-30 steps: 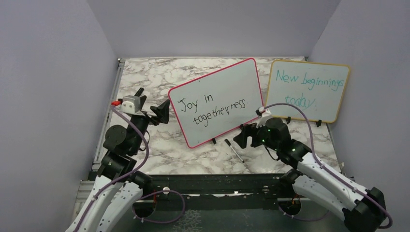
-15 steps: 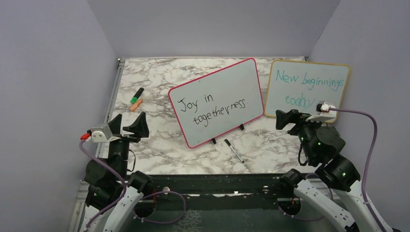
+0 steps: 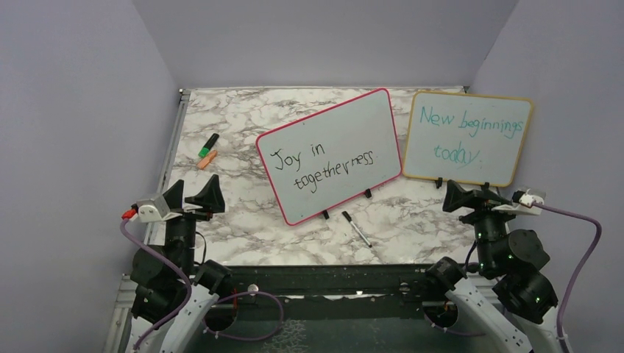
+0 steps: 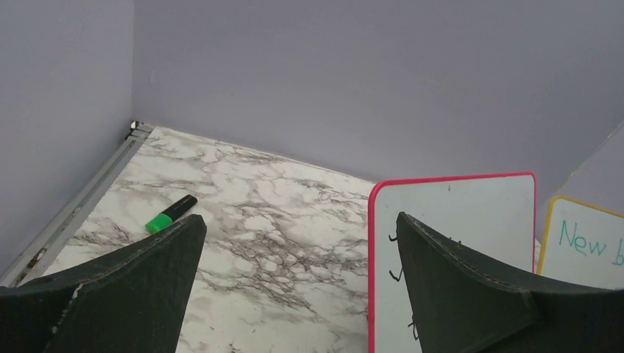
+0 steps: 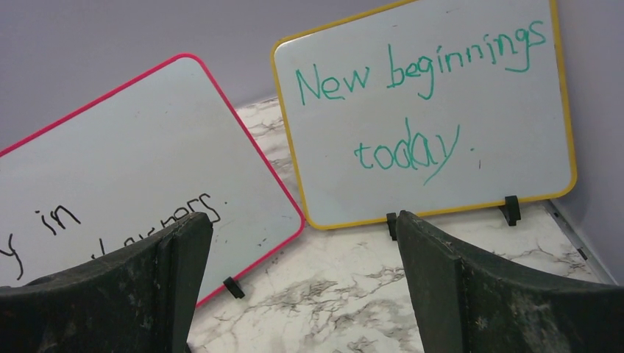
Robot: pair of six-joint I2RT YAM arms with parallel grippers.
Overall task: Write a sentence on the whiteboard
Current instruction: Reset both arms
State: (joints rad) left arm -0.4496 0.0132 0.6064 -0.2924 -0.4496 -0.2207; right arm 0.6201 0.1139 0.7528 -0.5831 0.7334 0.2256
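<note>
Red-framed whiteboard (image 3: 331, 154) stands mid-counter (image 3: 243, 118) on its black feet, leaning back so its face meets the arms. The sentence (image 3: 320, 168), two black lines, looks complete. A black marker (image 3: 356, 229) lies flat just in front. Both the left hand (image 3: 193, 194) and right hand (image 3: 465, 197) gape wide, holding nothing, high above the counter; writing likely done.

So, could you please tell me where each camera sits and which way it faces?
Top external: above and behind the arms, looking down on the marble table, whiteboard and yellow-framed board; both arms, left pincer and right pincer show.
Left wrist: on the left wrist, facing the far-left corner and green-capped marker; its fingers show.
Right wrist: on the right wrist, facing the yellow-framed board; its fingers show.
Shared: both wrist views catch the whiteboard.
</note>
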